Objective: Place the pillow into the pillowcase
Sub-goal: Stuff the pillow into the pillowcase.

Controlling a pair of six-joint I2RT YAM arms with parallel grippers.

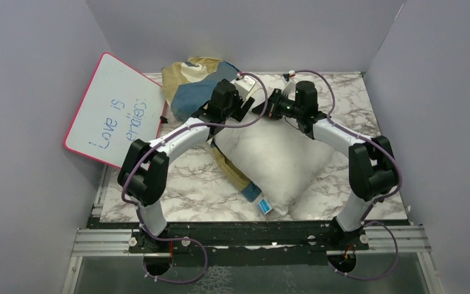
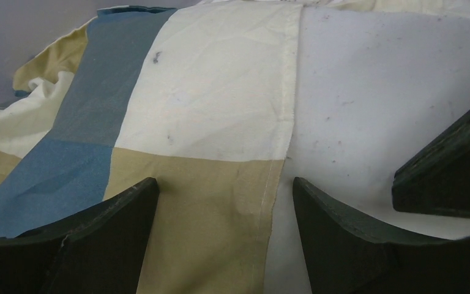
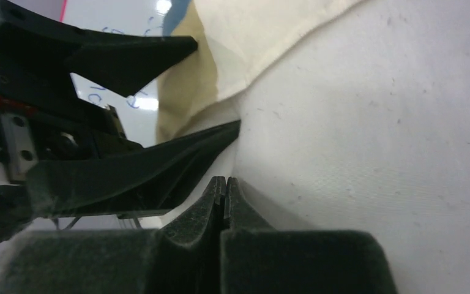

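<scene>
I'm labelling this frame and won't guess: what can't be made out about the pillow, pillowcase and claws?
- Right wrist view: the right claw is shut at the pillow; its tips hide whether cloth is pinched.
- Left wrist view: around the open left claw, frame edges cut off the pillowcase.
- Top view: both claws cover the pillowcase mouth, hiding how far the pillow is in.
- Top view: the second word on the whiteboard is too small.
</scene>
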